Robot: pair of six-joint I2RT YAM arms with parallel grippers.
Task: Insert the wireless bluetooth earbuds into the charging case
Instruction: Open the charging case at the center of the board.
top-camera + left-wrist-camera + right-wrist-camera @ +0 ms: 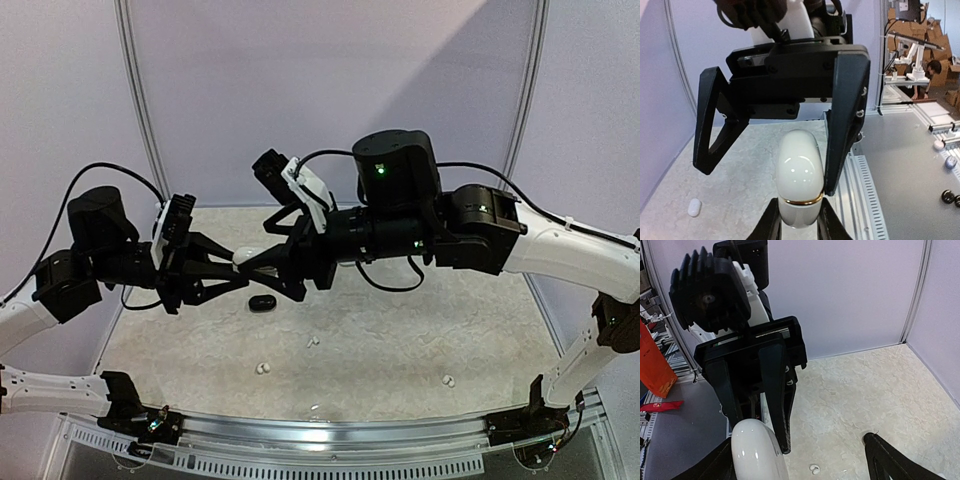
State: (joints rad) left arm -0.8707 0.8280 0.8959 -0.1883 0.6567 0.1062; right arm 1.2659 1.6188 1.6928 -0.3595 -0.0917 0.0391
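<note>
Pale lilac walls box in a marbled beige tabletop, and your two arms meet in mid-air over its left half. Your left tool is clamped tight on the lower end of a glossy white charging case, which looks closed at its gold band and is held clear of the surface. Your right tool faces it with jaws spread wide. One finger touches the side of the case and the other stands well apart from it. A black case lies on the tabletop just beneath the meeting tools. Three white wireless bluetooth earbuds lie loose on the surface: that one near the middle, another bud closer to the near edge, and a third bud toward the near right corner.
</note>
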